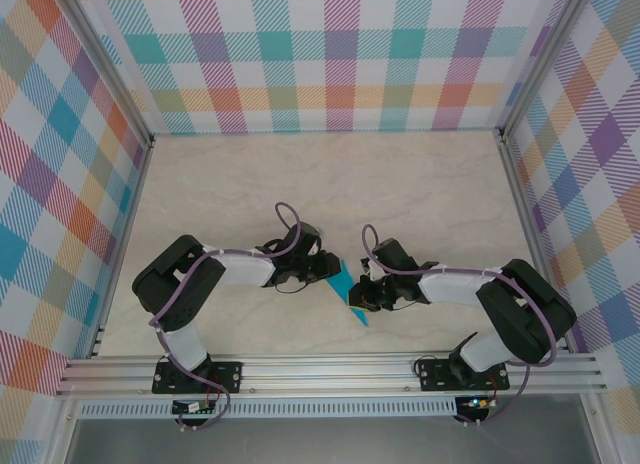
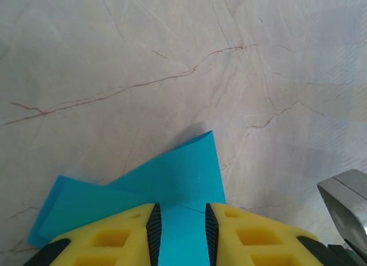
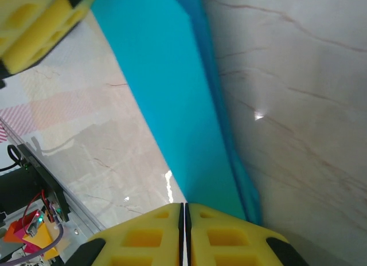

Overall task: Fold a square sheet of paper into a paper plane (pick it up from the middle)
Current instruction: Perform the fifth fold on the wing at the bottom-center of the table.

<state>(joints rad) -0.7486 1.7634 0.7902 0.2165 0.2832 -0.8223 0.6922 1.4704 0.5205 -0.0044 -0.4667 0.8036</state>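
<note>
The paper plane (image 1: pixel 350 292) is a narrow folded strip of teal-blue paper lying between my two grippers near the table's front. In the left wrist view the paper plane (image 2: pixel 178 180) lies flat with a crease, and its folded flap spreads to the left. My left gripper (image 2: pixel 180 231) is partly shut, its pads straddling the paper; from above the left gripper (image 1: pixel 335 272) sits at the strip's far end. My right gripper (image 3: pixel 184 211) is shut, with the paper plane's (image 3: pixel 172 94) edge running into the seam of its jaws. From above the right gripper (image 1: pixel 362 299) is at the strip's right side.
The marble table (image 1: pixel 330 184) is bare behind the arms. Plaid walls (image 1: pixel 320 54) close in the back and both sides. An aluminium rail (image 1: pixel 330 369) runs along the near edge. A yellow left fingertip (image 3: pixel 34 31) shows at the top left of the right wrist view.
</note>
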